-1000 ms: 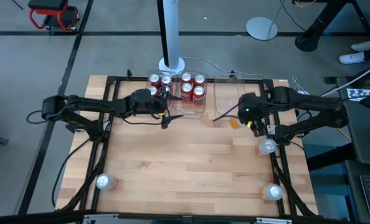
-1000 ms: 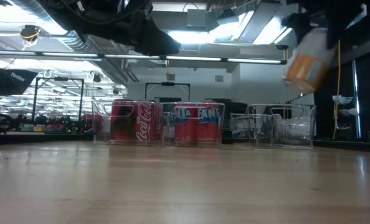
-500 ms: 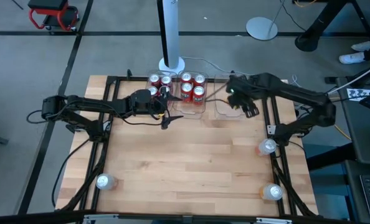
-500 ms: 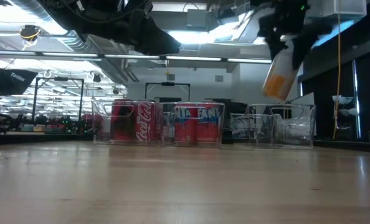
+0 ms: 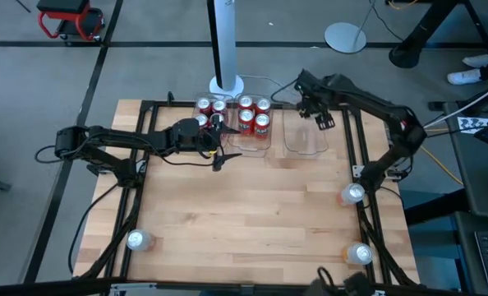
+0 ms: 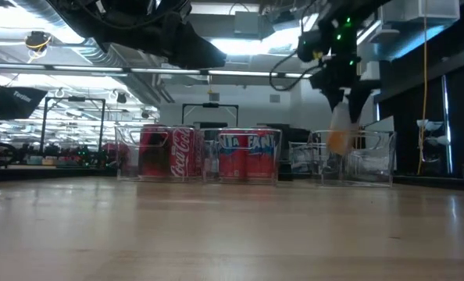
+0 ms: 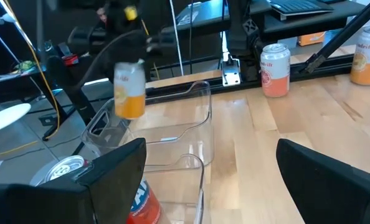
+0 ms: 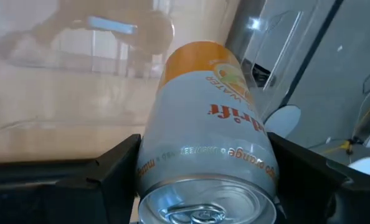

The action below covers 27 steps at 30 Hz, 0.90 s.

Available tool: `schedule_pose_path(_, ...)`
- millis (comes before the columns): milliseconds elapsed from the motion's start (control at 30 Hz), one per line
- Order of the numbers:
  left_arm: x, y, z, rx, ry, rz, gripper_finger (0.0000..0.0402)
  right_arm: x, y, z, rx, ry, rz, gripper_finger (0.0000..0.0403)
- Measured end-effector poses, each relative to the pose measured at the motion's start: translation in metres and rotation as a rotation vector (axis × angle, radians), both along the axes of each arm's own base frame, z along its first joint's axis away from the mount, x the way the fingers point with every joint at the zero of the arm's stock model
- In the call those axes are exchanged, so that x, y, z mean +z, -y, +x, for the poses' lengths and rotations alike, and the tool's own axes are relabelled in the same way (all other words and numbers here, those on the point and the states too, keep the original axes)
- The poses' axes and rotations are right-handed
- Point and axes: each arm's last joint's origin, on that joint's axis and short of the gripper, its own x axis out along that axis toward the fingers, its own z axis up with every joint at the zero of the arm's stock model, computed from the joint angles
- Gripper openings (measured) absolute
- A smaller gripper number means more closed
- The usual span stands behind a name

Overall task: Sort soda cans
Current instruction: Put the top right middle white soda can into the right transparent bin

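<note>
Pale silver soda can with an orange band point(image 8: 203, 130) hangs in the air, clamped between the two dark fingers of the right hand point(image 5: 319, 115), over the far end of an empty clear plastic rectangular bin point(image 5: 306, 138) at the back of the wooden tabletop point(image 5: 244, 214); in the low view the can's orange part overlaps the bin, below its rim line, and the left wrist view shows it point(image 7: 129, 91) upright above the bin. Just beside that bin, red soda cans point(image 5: 254, 115) stand packed in a second clear bin point(image 5: 260, 146), with more red cans point(image 5: 209, 107) in a third bin next to it. The left hand point(image 5: 219, 148) hovers by the near edge of the red-can bins, its fingers spread wide and gripping nothing. Three more pale cans with orange stand on the tabletop well apart from the bins: one at the right edge point(image 5: 352, 194), one at the near right corner point(image 5: 360, 254), and one at the near left corner point(image 5: 137, 240).
</note>
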Motion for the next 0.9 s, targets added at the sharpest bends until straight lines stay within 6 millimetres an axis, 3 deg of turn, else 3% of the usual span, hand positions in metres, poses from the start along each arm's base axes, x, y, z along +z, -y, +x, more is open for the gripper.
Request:
schedule_pose_path(367,0.0,0.0,0.0,-0.003,-0.003,0.016,0.0347,-0.041,0.043,0.001,-0.027,-0.031,0.097,0.0291)
schedule_pose_path(900,-0.001,0.0,0.0,-0.003,-0.016,0.012,0.0347,-0.063,0.054,0.01,-0.009,-0.053,0.108,0.0317)
